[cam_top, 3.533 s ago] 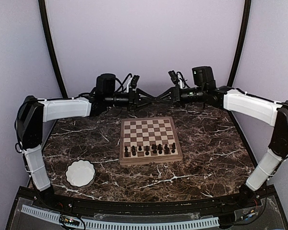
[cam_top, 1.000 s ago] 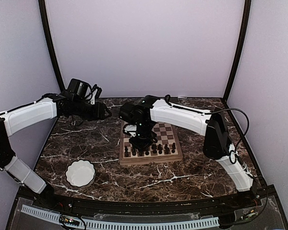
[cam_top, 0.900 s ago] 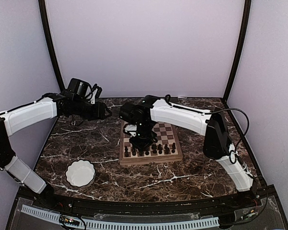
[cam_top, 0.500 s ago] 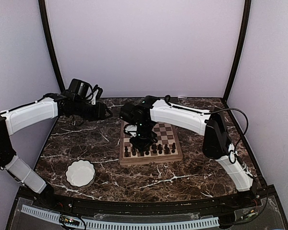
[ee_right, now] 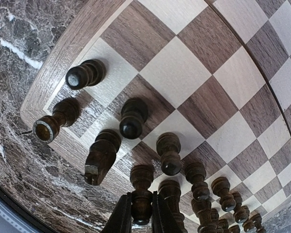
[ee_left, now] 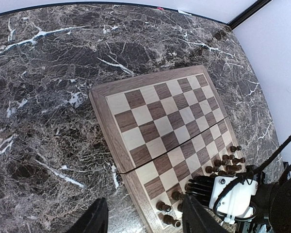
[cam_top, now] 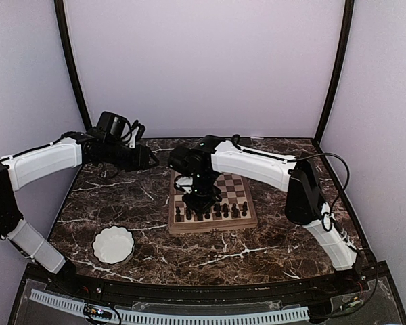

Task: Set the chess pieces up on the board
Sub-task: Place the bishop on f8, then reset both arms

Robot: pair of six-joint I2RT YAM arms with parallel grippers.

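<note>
Right gripper [ee_right: 141, 217] clamped on a dark chess piece [ee_right: 141, 201]
The piece stands upright between the jaws, at the board [ee_right: 203, 80] near-left squares among the other chess pieces [ee_right: 168, 154]; left gripper [ee_left: 143, 219] hangs well apart, jaws apart, empty.

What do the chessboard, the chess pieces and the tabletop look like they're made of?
The chessboard looks like wood: grain shows in its light rim, matte finish. The chess pieces seem turned wood stained dark brown, slightly glossy; dark plastic is possible. The tabletop looks like polished dark marble with white veins; stone or laminate, I can't tell.
</note>
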